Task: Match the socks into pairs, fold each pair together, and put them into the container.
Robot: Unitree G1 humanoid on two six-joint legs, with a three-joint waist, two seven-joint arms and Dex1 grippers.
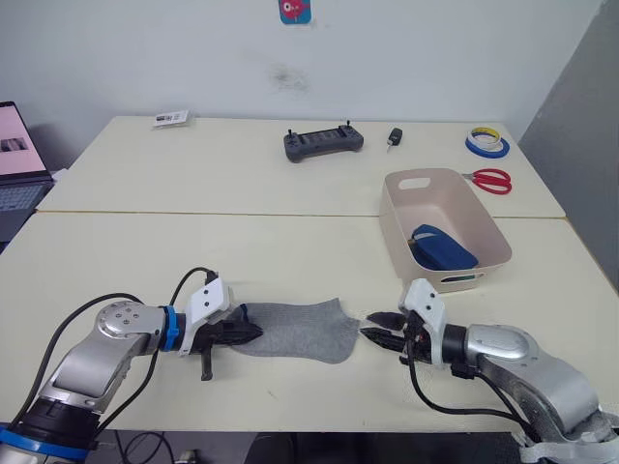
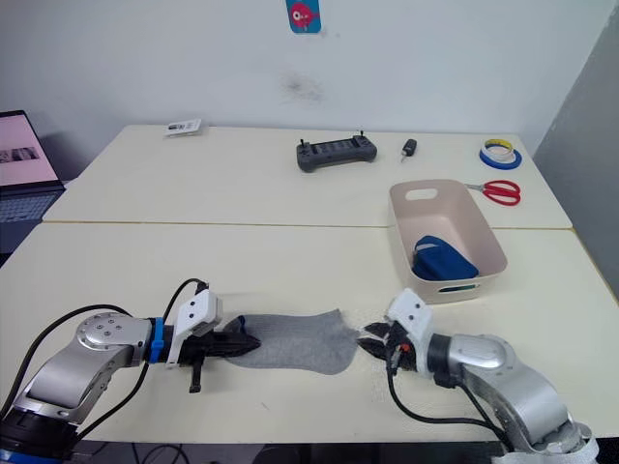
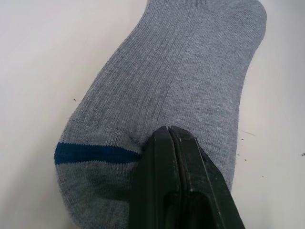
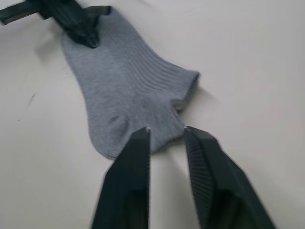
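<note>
**Grey sock stretched between the two arms, cuff end facing the right jaws**

The grey sock lies flat on the desk, on the near side of the container and off toward the robot's left of it. Its long axis runs left to right, from one arm to the other. The left gripper has its jaws pressed together on the toe end, just past the blue stripe, pinning that end to the desk. The right gripper sits at the opposite, cuff end, jaws spread a little, with their tips just at the sock's edge and nothing between them.

So the free end lies straight ahead of the right jaws, and the right arm is plainly the nearer one to take it. I judge the next move to be a close on that cuff edge, then a fold toward the pinned toe.

A blue bundle already rests inside the container.
</note>
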